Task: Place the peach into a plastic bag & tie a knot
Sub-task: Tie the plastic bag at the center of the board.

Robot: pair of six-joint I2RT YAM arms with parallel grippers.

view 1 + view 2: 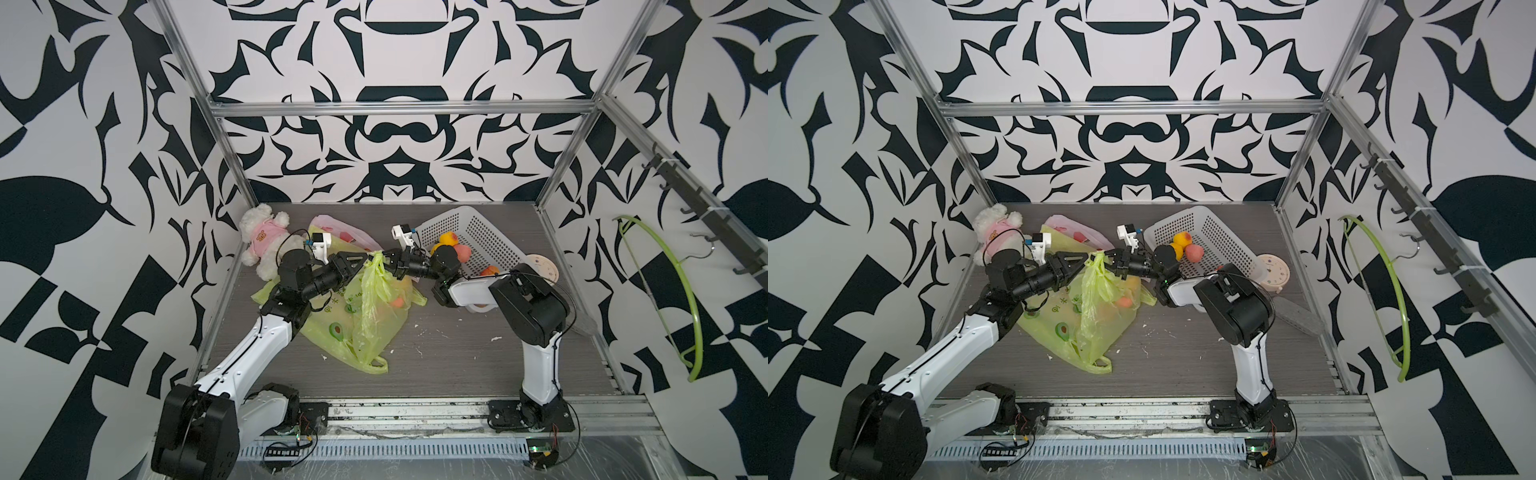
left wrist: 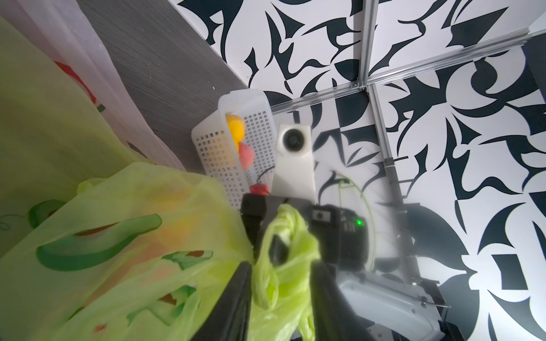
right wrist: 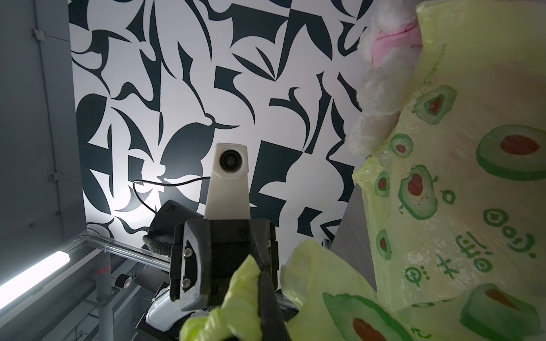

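A yellow-green plastic bag (image 1: 376,309) (image 1: 1098,307) hangs by its gathered handles above the table. The peach (image 1: 398,301) (image 1: 1123,302) shows as an orange spot through its wall. My right gripper (image 1: 387,261) (image 3: 261,298) is shut on the twisted handle (image 3: 236,298). My left gripper (image 1: 367,261) (image 2: 282,267) faces it from the other side. Its jaws stand apart, and the bag's handle loop (image 2: 285,236) lies loosely between them.
A second avocado-print green bag (image 1: 328,326) lies flat under the hanging one, with a pink bag (image 1: 347,229) behind. A white basket (image 1: 478,226) with fruit stands at the back right. A plush toy (image 1: 266,241) is back left, a round clock (image 1: 545,266) far right.
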